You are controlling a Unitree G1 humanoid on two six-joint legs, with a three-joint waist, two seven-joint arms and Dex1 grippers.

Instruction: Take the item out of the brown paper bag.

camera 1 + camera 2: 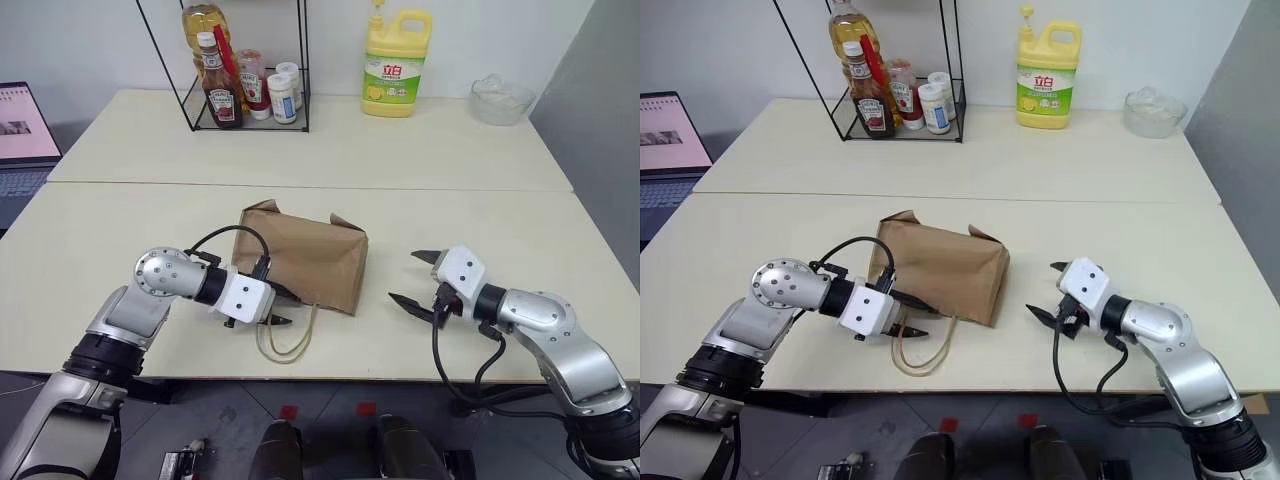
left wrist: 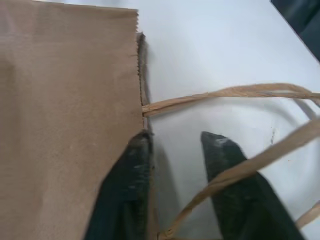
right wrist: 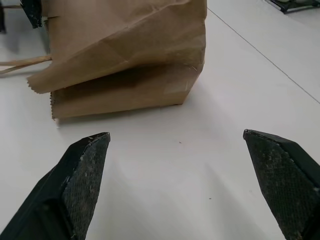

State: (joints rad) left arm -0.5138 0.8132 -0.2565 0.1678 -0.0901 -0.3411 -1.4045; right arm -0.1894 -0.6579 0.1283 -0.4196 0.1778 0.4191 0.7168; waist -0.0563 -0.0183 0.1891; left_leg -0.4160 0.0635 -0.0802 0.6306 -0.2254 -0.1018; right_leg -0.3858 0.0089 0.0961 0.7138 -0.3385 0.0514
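Brown paper bag (image 1: 305, 255) lies on its side on the desk (image 1: 120, 250), near the front edge. It is crumpled, and its open mouth with the zigzag cut edge faces the front of the desk. Two thin beige cord handles (image 1: 285, 340) come out of the mouth and lie in loops on the desk in front of the bag. The bottle cannot be seen; I cannot tell if it is inside the bag.

The left gripper (image 1: 278, 310) is at the mouth corner of the bag on the robot's left side, low over the desk. In the left wrist view one of its black fingers (image 2: 127, 190) touches the cut edge of the bag, and the other finger is just beside it on the desk side, with a cord handle lying across it. The jaws are partly drawn in with a gap between them, and I cannot tell if they pinch the paper.

The right gripper (image 1: 418, 278) is on the bag's other side, a little apart from it and pointing toward it. Its jaws are spread wide and hold nothing.

Well behind the bag stands a wire rack (image 1: 240, 70) with sauce bottles (image 1: 220, 85), a yellow jug (image 1: 395, 65) and a clear bowl (image 1: 500, 100). A laptop (image 1: 25, 140) sits off the left side.
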